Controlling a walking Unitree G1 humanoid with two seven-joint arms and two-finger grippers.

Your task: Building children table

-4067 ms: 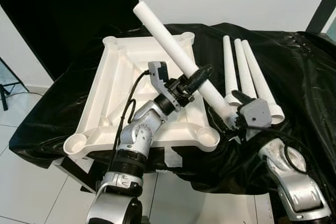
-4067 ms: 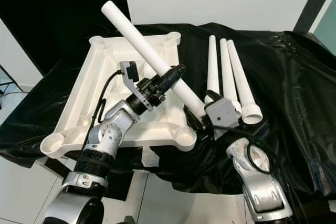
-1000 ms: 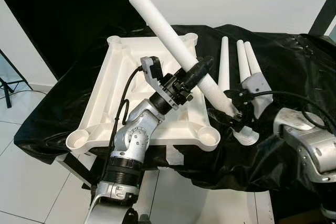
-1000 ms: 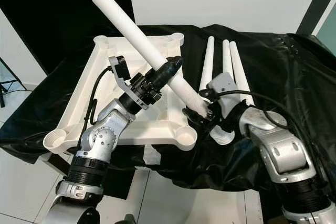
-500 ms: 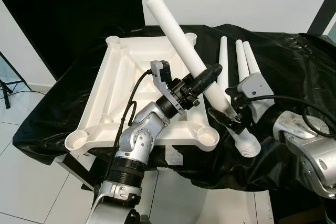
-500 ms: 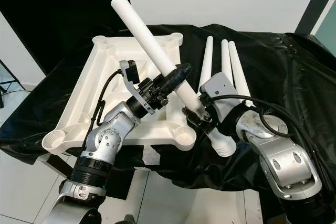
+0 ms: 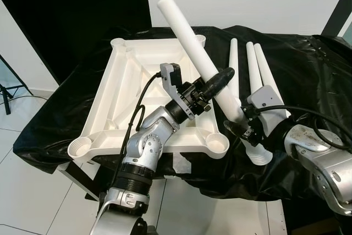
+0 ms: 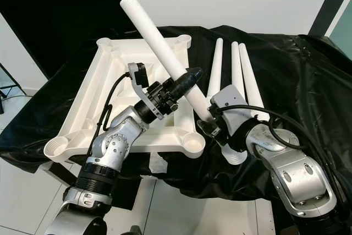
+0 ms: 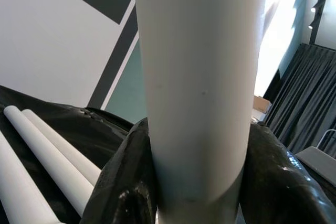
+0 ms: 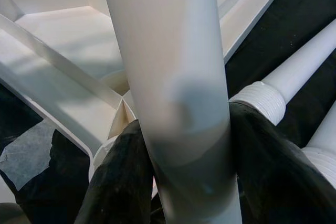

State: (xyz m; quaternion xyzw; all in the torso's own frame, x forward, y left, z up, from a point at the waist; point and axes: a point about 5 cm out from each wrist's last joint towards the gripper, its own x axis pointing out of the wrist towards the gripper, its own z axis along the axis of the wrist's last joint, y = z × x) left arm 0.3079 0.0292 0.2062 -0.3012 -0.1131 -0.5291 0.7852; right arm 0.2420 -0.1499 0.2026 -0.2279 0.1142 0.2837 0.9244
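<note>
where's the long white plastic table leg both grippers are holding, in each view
Left eye view: the long white plastic table leg slants from upper middle down to the right.
Right eye view: same slant, between left gripper and right gripper.
Left wrist view: upright down the middle.
Right wrist view: upright down the middle.
Shared landmark: the three spare white legs lying on the black cloth.

Upturned tabletop [image 7: 132,89] on table [image 7: 308,64], before me to left. Three legs [image 7: 254,72] beside it, right. Fourth leg [image 7: 201,61] slants above, between my claws.
</note>
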